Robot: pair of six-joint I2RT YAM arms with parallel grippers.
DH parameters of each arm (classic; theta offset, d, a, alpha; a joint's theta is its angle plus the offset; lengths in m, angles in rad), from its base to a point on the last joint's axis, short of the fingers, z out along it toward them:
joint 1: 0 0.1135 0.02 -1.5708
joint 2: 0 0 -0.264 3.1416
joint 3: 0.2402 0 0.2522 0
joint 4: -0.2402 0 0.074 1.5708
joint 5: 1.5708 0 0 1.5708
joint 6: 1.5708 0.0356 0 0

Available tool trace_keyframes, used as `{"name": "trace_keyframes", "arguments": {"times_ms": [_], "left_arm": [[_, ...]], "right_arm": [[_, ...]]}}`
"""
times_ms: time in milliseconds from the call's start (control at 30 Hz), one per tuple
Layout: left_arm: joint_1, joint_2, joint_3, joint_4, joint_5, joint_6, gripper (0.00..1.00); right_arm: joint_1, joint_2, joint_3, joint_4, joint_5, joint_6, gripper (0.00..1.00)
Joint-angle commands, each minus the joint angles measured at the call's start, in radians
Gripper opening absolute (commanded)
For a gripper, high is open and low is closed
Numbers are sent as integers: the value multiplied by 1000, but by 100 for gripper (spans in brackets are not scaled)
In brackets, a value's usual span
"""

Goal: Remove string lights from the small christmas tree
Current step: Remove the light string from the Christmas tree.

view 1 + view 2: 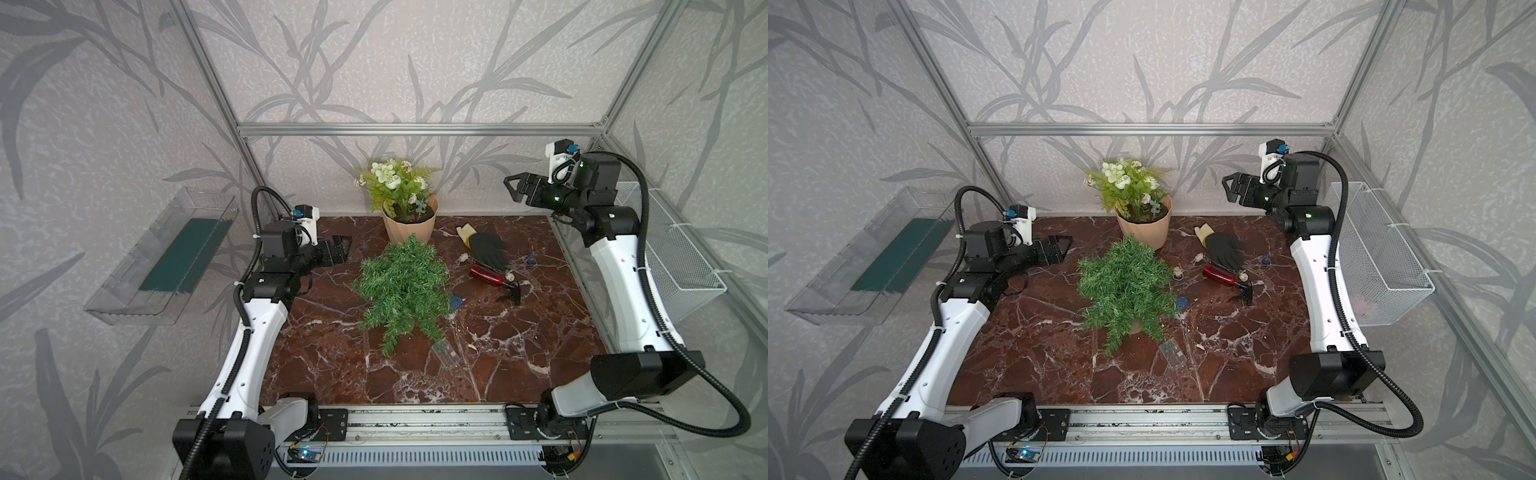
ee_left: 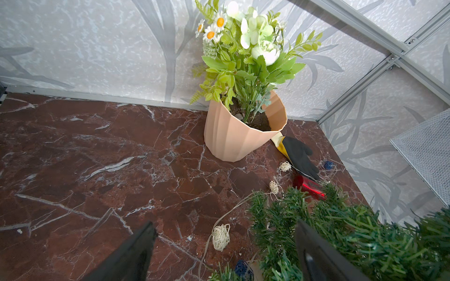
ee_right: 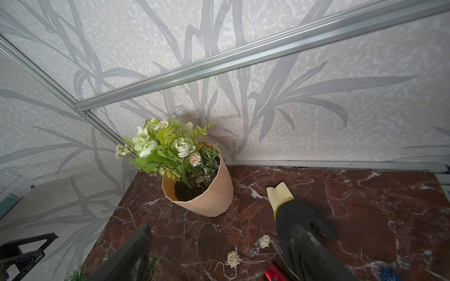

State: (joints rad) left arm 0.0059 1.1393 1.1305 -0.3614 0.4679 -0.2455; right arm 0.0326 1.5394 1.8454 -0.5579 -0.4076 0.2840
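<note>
Both top views: small dark-green artificial christmas tree (image 1: 401, 291) stands mid-table. The string lights (image 1: 456, 302), thin pale wire with cream and blue wicker balls, lie mostly on the table right of it, trailing toward a black work glove (image 1: 488, 249) and a red-handled hammer (image 1: 488, 277). Clear plastic battery box (image 1: 1172, 352) sits near-right of the tree base. Left tool (image 1: 340, 249) hovers left of the tree, right tool (image 1: 512, 189) high at far right. Both apart, empty.

Left wrist: jaws wide. A cream ball (image 2: 220, 237) and its wire lie just beside the branches. Can't tell if the wire is snagged there.

Right wrist: both fingers show, set wide. More of the string lights (image 3: 233, 259) by the glove.

Judgement: removal nearly done. Next, the left tool pinches the wire by the cream ball and drags it clear without tipping the tree.

Table (image 1: 332, 374): glossy dark-red marble, white veins. Walls: grey leaf wallpaper, aluminium frame.
</note>
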Motion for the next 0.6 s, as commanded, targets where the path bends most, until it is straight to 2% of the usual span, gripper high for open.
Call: {"name": "trace_keyframes", "arguments": {"times_ms": [0,133,300,567], "left_arm": [[2,-11,17,-43,-11,-11,91],[-1,-11,40,-92,-14,-12,90],[-29,-19,78,-169,-51,19,90],[-149,-13,147,-266,-152,69,90]], "right_arm": [[23,-28,-18,4,10,-24,88],[80,-20,-56,-38,47,-67,88],[135,-5,-187,-50,72,-75,88],[192,129,-339,-81,117,-138,88]]}}
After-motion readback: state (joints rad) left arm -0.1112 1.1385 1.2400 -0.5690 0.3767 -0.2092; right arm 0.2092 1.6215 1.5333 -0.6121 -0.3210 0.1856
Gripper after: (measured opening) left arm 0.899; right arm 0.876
